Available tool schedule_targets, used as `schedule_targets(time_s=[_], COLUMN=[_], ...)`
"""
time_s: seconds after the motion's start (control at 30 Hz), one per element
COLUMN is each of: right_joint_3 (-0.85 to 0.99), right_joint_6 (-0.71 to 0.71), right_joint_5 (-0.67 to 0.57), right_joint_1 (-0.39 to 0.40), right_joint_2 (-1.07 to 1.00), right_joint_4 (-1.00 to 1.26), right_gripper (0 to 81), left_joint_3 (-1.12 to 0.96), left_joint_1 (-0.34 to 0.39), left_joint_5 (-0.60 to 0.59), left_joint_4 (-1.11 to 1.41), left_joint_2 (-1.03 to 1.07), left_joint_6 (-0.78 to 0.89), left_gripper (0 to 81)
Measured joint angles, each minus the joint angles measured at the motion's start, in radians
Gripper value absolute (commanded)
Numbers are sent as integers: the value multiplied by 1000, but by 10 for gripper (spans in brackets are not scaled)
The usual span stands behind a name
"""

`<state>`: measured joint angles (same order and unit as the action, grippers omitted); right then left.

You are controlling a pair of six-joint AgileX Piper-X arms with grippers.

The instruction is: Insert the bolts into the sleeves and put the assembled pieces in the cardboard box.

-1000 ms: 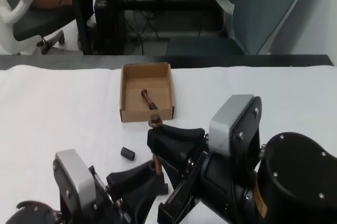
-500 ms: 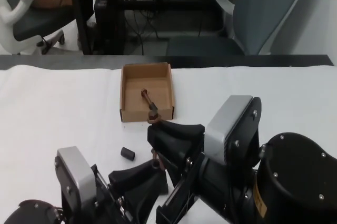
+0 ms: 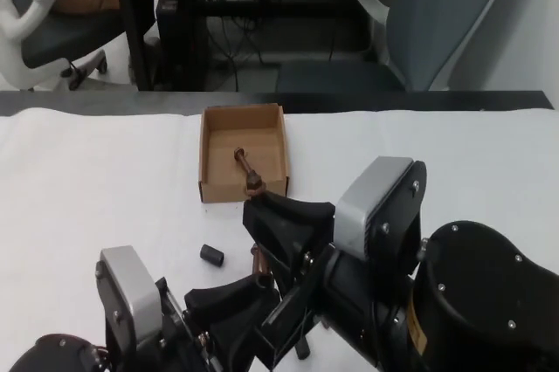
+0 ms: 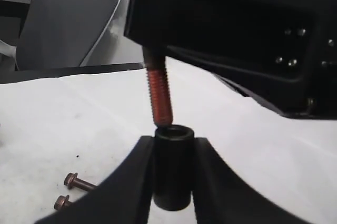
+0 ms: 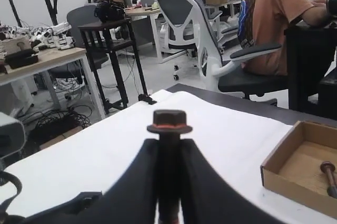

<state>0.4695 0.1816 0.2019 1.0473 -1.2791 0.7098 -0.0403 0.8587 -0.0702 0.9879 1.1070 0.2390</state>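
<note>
My left gripper (image 4: 172, 150) is shut on an upright black sleeve (image 4: 172, 166). Straight above it, my right gripper (image 5: 168, 150) is shut on a copper bolt (image 4: 159, 95) held vertically. The bolt's threaded tip meets the sleeve's open top. The bolt's flanged head (image 5: 168, 121) stands above the right fingers. In the high view both grippers meet near the bench's front, with the bolt (image 3: 259, 263) between them. The cardboard box (image 3: 243, 154) lies beyond them with one assembled piece (image 3: 244, 165) inside.
A loose black sleeve (image 3: 211, 255) lies on the white cloth left of the grippers. Two loose bolts (image 4: 79, 183) rest on the cloth near the left gripper. Office chairs and desks stand beyond the bench's far edge.
In the high view the right gripper and its bolt have shifted a little toward the box. The left gripper has edged slightly right under it.
</note>
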Motion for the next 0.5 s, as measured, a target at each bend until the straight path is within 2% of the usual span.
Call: schedule_targets(time_s=[0.5], right_joint_3=[0], right_joint_6=[29], right_joint_5=[-20], right_joint_1=[0], right_joint_2=[-6], right_joint_4=[19], right_gripper=[0], left_joint_3=[0], left_joint_1=[0], left_joint_5=[15], left_joint_4=[0], left_joint_2=[0], left_joint_6=[-32], left_gripper=[18])
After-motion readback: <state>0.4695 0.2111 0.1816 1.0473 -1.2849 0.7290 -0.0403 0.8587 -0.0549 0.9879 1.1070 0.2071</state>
